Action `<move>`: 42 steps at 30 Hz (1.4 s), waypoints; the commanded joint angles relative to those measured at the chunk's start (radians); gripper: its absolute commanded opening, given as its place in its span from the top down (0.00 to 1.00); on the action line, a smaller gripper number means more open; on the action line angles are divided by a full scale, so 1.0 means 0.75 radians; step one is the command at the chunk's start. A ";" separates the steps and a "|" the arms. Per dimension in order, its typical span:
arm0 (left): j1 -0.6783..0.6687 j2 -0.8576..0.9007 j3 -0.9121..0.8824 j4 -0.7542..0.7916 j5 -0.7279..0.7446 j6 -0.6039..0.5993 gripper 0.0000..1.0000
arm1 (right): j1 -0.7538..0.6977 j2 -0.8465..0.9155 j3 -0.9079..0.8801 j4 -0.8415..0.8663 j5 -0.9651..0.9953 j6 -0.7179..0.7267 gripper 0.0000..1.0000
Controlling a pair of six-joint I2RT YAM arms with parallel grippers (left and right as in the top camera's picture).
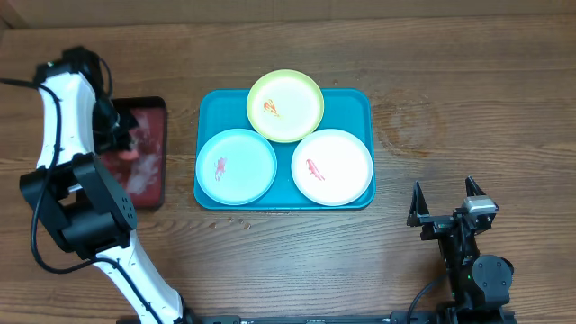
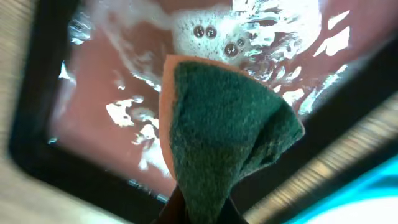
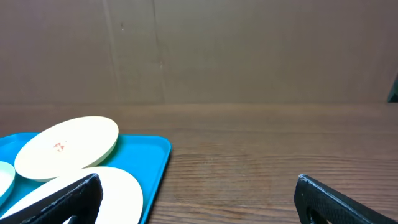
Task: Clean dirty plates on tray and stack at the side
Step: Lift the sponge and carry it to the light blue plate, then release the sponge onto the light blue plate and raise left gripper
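Left gripper [image 2: 198,214] clenches green-orange foam sponge [image 2: 224,137] above sudsy dark-red rectangular tray [image 1: 151,184], 9 o'clock, probably loading soap; right gripper [image 1: 445,203] gapes idle.

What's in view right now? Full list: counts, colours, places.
plates: 3, all red-smeared; yellow-green at the tray's far edge, overlapping the other two; pale blue near left; white near right
tray: 1, turquoise, table centre
small tray: 1, dark red with black rim, left of the turquoise one, holds foamy water
sponge: 1, green on orange, over the small tray
table: 1, brown wood
left gripper: shut on the sponge
right gripper: open, empty, near right of the tray
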 commanded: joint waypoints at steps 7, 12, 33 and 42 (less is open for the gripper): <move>-0.014 -0.057 -0.142 0.199 -0.019 -0.080 0.96 | 0.009 -0.012 -0.014 0.009 -0.002 -0.002 0.00; -0.006 -0.052 -0.299 0.272 0.076 -0.067 0.96 | 0.009 -0.012 -0.014 0.009 -0.002 -0.002 0.00; -0.402 -0.215 -0.066 -0.149 0.274 0.038 0.96 | 0.009 -0.012 -0.014 0.009 -0.002 -0.002 0.00; -0.701 -0.213 -0.573 0.321 0.345 -0.035 0.96 | 0.009 -0.012 -0.014 0.009 -0.002 -0.002 0.00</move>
